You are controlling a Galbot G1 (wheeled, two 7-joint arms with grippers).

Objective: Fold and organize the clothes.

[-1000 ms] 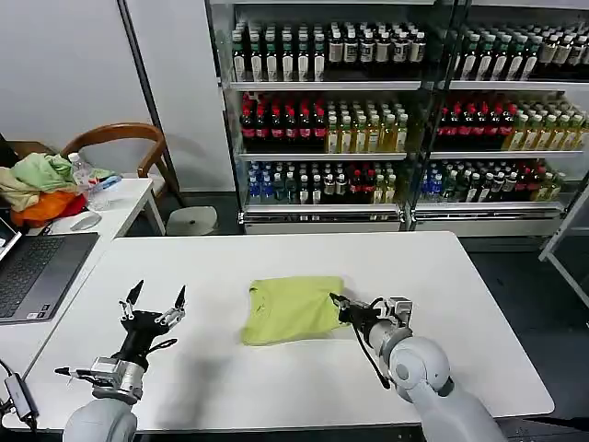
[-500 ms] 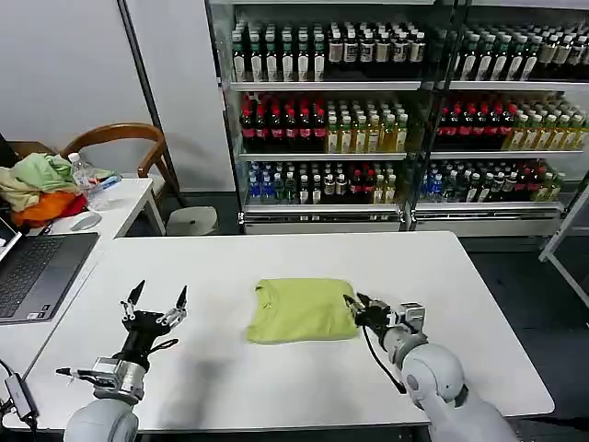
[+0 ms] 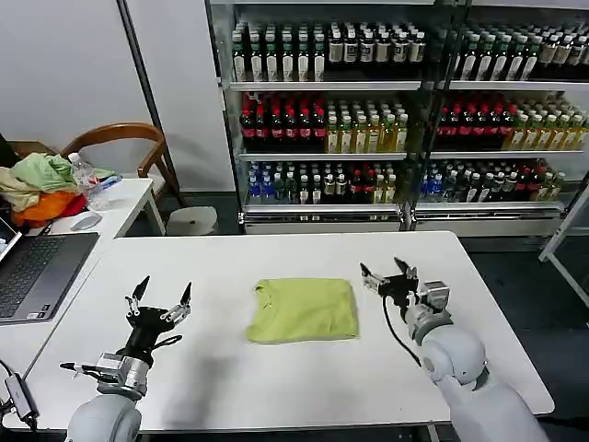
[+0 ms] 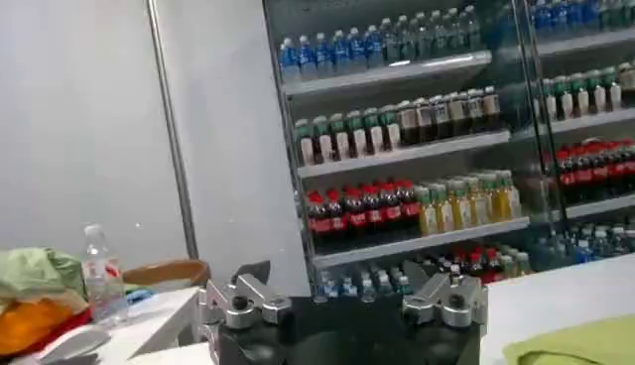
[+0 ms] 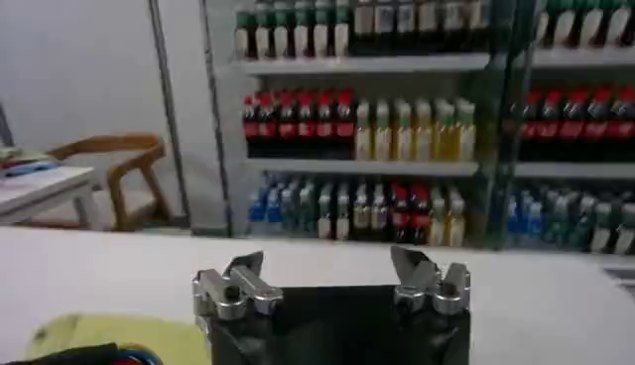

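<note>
Two grippers flank the work on our white rectangular table (image 3: 276,387). On the left, our left gripper (image 3: 159,300) hovers near the front edge with its black fingers spread wide and nothing between them. At the middle of the table we see the lime yellow-green short-sleeved cotton T-shirt (image 3: 303,309), folded into a flat, roughly square packet, well apart from the left gripper. Just beside the shirt's right edge but clear of it, our right gripper (image 3: 387,274) is raised above the tabletop, fingers parted and empty. Behind the table stand glass-fronted shelves of bottled drinks (image 3: 396,110).
</note>
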